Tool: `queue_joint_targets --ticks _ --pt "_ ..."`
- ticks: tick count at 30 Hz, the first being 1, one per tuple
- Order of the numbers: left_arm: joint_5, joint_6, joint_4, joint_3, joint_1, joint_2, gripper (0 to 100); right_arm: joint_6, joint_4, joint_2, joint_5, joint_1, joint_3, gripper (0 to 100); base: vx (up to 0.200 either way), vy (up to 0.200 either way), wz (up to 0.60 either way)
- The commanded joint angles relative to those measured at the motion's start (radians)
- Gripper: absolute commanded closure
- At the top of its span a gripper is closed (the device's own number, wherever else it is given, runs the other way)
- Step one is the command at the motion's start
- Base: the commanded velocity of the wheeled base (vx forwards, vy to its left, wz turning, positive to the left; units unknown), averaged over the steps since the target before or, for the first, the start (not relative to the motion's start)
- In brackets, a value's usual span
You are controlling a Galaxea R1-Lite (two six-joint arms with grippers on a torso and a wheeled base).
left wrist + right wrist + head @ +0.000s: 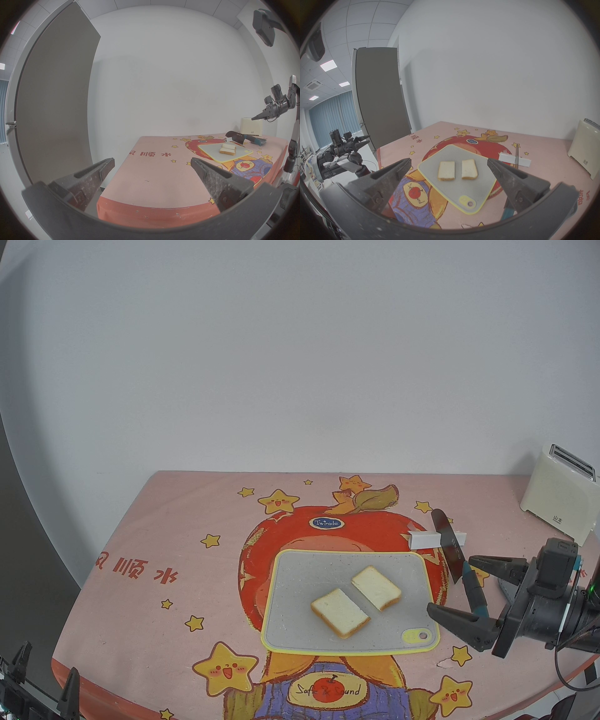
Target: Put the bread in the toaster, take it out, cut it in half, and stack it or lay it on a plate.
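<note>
At the near-left corner, off the edge of the surface: left gripper (pixel 45 667), jaws spread wide, nothing between them. From its own wrist view the left gripper (pixel 152 162) sits low, facing along the pink cloth-covered surface (pixel 175 534) printed with a big red apple and yellow stars.

Near-right edge: right gripper (pixel 457 587), also wide open and empty. The left wrist view shows it raised well above the surface, clear of everything below.

Centre: one grey rectangular cutting board with a yellow rim (pixel 294 590), lying flat over the apple print. On it, bread pieces, count two:
- nearer white half-slice with a brown crust (pixel 340 612)
- farther white half-slice with a brown crust (pixel 376 587)

They lie flat, side by side, with a narrow gap between the cut sides. Neither is stacked.

Just right of the board: one knife with a dark blade and a teal handle (pixel 451 546). The blade end is propped across one small white rectangular block (pixel 425 540), and the handle points toward the near edge, beneath the right gripper.

Far right corner: one cream-coloured toaster (pixel 562 493), upright, slots on top, well apart from the board.
</note>
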Motion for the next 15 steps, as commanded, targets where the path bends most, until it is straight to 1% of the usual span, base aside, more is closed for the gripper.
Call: queue_joint_targets --ticks 1,6,10,11,12,14,15 --pt "0.0 0.0 0.0 0.016 0.001 -0.016 0 -0.004 -0.026 0.011 -0.001 -0.004 -0.001 0 0.0 0.0 0.0" --pt "0.0 0.0 0.0 0.016 0.001 -0.016 0 -0.001 -0.026 0.017 -0.003 -0.004 -0.009 0 0.0 0.0 0.0" --pt "0.0 0.0 0.0 0.016 0.001 -0.016 0 -0.001 -0.015 0.049 -0.003 -0.026 -0.073 0 0.0 0.0 0.0" --pt "0.0 0.0 0.0 0.016 0.001 -0.016 0 -0.001 -0.015 0.049 -0.003 -0.026 -0.073 0 0.0 0.0 0.0" --pt "0.0 0.0 0.0 0.018 0.001 -0.016 0 0.003 -0.012 0.086 -0.001 -0.049 -0.119 0 0.0 0.0 0.0" --pt "0.0 0.0 0.0 0.016 0.001 -0.016 0 0.003 -0.012 0.093 -0.001 -0.053 -0.125 0 0.0 0.0 0.0" --pt "0.0 0.0 0.0 0.018 0.002 -0.016 0 0.006 -0.015 0.163 -0.001 -0.069 -0.168 0 0.0 0.0 0.0"
